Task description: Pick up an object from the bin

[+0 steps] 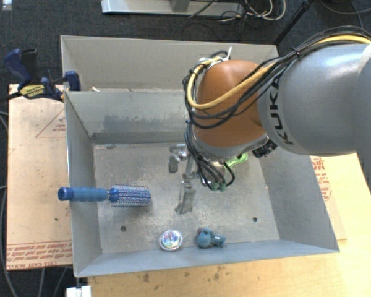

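The gripper hung low over the bare floor of the bin, middle of the frame.
We saw nothing in it and could not tell how wide it stood; a shiny round piece and a small blue piece lay below, a blue brush at left.

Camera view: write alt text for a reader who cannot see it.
A robot arm's gripper hangs over the bare middle of a grey metal bin, apart from the three things in it. A blue-handled brush lies at the left; a small shiny round thing and a small blue thing sit near the front wall.
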